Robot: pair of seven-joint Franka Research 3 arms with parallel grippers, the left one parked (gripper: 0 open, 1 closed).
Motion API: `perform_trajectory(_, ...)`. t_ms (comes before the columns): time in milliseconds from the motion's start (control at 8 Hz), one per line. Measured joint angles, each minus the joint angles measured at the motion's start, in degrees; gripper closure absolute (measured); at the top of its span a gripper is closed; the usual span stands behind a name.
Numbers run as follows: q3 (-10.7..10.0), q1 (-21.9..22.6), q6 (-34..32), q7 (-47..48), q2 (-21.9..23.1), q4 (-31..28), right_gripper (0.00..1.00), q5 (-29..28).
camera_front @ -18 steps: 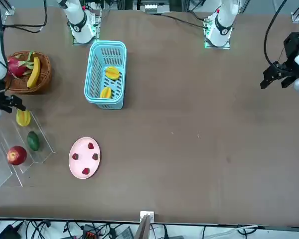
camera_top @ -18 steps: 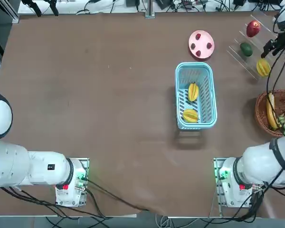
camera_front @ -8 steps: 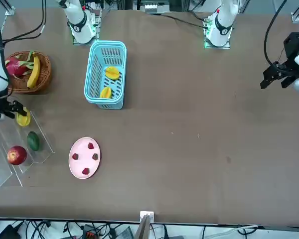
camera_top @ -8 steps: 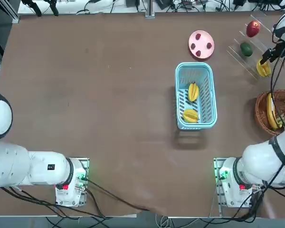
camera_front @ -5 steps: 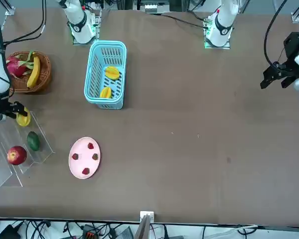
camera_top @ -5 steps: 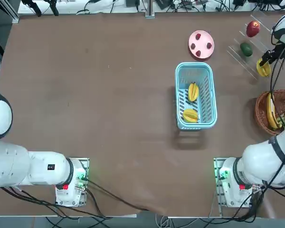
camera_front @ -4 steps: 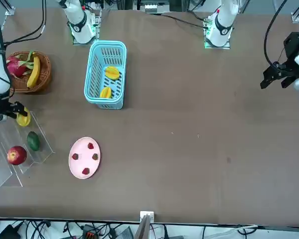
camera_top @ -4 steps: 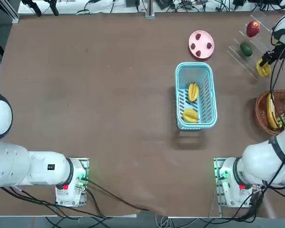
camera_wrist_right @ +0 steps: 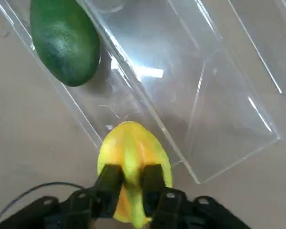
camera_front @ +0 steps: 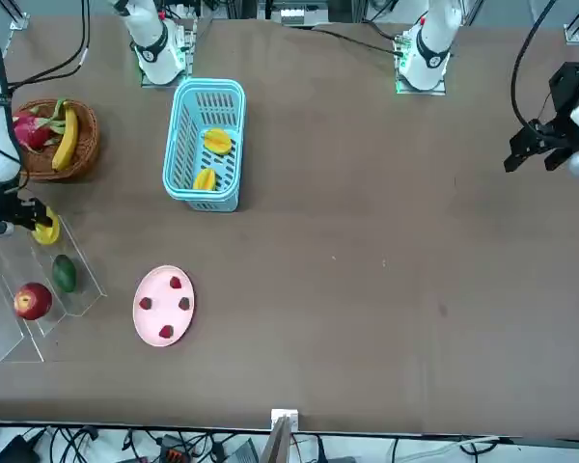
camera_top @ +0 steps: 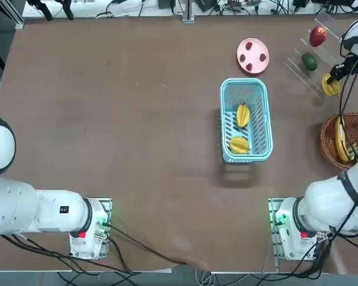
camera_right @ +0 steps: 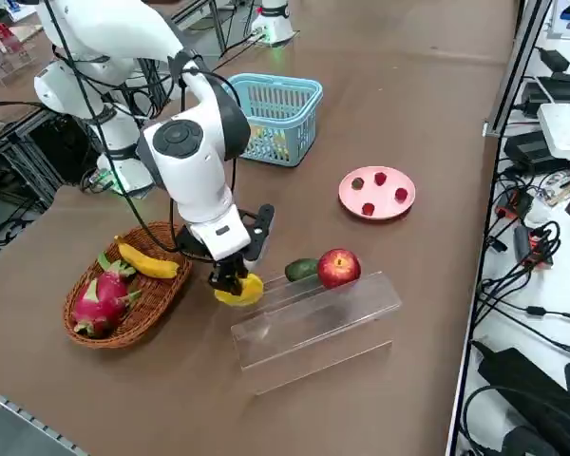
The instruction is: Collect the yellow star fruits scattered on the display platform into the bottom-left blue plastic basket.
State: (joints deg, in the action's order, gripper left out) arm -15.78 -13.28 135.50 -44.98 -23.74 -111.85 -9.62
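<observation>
Pink plate (camera_top: 253, 55), wicker bowl (camera_top: 330, 145) with banana (camera_top: 340, 140), red apple (camera_top: 317, 36).

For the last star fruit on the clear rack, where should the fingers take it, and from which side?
Across one raised ridge near the end, from above. The star fruit lies on its side at the end of the display platform, so its lengthwise ridges face up. The right gripper comes from above and is shut on such a ridge, clear of the green fruit.

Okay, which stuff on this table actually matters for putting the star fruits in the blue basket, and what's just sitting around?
Job:
star fruit pinched in right tool
two star fruits in basket
blue basket
clear display platform

Lying about:
green fruit
red apple
pink plate
wicker bowl
</observation>
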Motion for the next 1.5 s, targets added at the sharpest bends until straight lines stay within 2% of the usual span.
perform_trajectory(125, 0.0, 0.0, 0.0, -0.1, 0.0, 0.1, 0.80, -0.1)
perform_trajectory(500, 0.2, 0.0, 0.0, -0.1, 0.1, 0.7, 0.80, -1.7)
perform_trajectory(750, 0.7, 0.3, -2.8, 0.4, 2.0, 1.8, 0.80, -2.4)
perform_trajectory(1125, 1.2, 4.7, -15.1, 12.0, 10.9, 2.5, 0.80, -2.6)
perform_trajectory(1250, 1.3, 7.1, -18.9, 17.5, 14.0, 2.5, 0.80, -2.3)
perform_trajectory(1500, 1.6, 13.3, -25.9, 31.6, 19.3, 2.4, 0.80, 1.8)
